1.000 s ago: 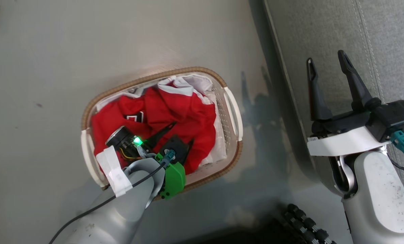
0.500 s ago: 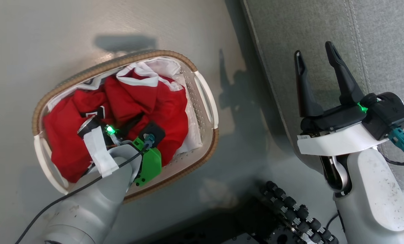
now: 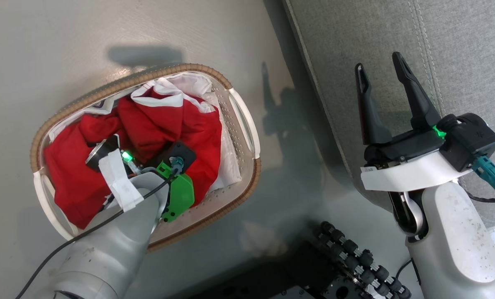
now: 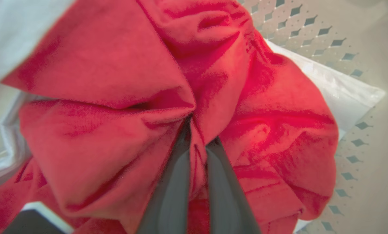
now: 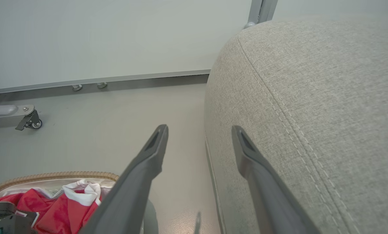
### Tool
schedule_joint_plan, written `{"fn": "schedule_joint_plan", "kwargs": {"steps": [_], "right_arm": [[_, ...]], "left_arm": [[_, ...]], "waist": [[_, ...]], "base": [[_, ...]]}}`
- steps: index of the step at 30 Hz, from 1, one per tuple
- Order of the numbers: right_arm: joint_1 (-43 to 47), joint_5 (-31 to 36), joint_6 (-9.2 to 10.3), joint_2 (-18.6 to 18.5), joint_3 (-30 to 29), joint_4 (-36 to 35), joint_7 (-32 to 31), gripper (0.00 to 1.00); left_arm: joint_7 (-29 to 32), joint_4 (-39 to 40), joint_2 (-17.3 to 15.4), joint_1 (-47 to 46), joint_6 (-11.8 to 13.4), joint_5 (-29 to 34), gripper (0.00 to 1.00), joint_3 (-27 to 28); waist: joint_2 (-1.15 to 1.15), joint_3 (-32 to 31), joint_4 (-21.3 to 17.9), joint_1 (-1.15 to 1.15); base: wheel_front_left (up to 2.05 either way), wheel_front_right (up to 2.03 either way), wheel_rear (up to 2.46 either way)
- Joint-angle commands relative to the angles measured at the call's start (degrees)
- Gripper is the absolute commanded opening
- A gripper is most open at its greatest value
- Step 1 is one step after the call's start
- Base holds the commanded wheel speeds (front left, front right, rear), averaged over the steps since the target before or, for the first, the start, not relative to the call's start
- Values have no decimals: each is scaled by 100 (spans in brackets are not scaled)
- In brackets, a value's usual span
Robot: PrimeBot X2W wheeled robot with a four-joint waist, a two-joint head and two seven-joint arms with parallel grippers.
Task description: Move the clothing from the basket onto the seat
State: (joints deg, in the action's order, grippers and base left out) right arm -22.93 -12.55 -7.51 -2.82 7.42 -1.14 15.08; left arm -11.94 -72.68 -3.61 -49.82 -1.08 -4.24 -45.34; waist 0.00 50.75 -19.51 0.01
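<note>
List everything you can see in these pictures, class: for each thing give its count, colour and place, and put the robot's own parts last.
basket: one, white with brown rim, on the floor left of the seat.
red garment: one, red with white trim, crumpled in the basket.
white fabric: one, white, under the garment in the basket.
seat: one, grey, at the right.
floor: one, pale grey, under all.
wheeled frame: one, grey, by the far wall.
left gripper: one, dark, shut on a fold of the red garment.
right gripper: one, dark, open over the seat's edge.
</note>
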Motion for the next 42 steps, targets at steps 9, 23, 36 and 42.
{"fn": "schedule_joint_plan", "kwargs": {"steps": [9,23,36,42], "right_arm": [[103,228,4,-14,-168,121,14,100],[590,686,4,-18,-455,385,14,100],[1391,826,4,-18,-579,533,14,100],[1700,865,4,-17,-564,585,13,100]], "left_arm": [[-284,359,63,260,-148,-210,0,-155],[-328,1575,70,760,-336,-731,0,-490],[-323,2312,74,732,-350,-944,0,-559],[-323,2342,14,438,-463,-855,0,-646]], "waist": [[0,-610,322,-1],[0,-2140,1092,-1],[0,-3685,1532,-1],[0,-4258,1613,-1]], "base": [[0,0,0],[0,0,0],[0,0,0],[0,0,0]]}}
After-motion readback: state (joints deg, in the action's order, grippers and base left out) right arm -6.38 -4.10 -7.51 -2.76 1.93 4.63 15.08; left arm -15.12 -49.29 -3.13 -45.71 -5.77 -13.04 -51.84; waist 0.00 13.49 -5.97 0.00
